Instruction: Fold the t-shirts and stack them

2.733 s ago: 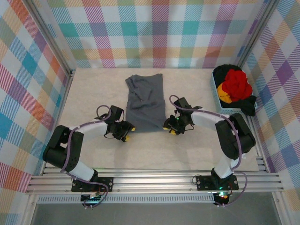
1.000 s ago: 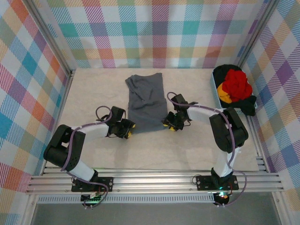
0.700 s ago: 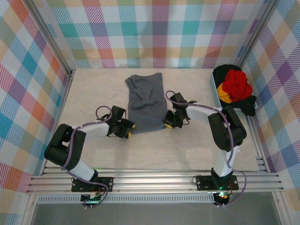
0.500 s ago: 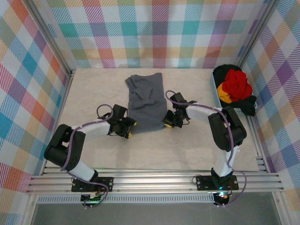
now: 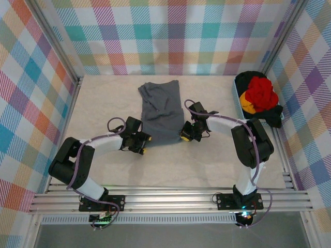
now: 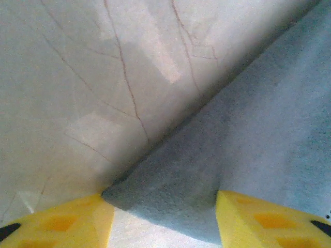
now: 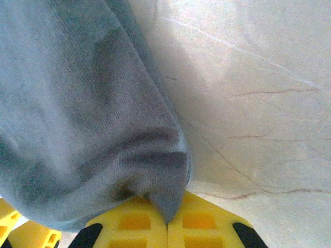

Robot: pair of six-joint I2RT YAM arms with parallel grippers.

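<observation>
You can read no text, label, brand, number or sign anywhere in these pictures.

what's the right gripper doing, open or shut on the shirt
Shut on it: the right gripper is closed tight, with a corner of the grey t-shirt pinched between its jaws.
</observation>
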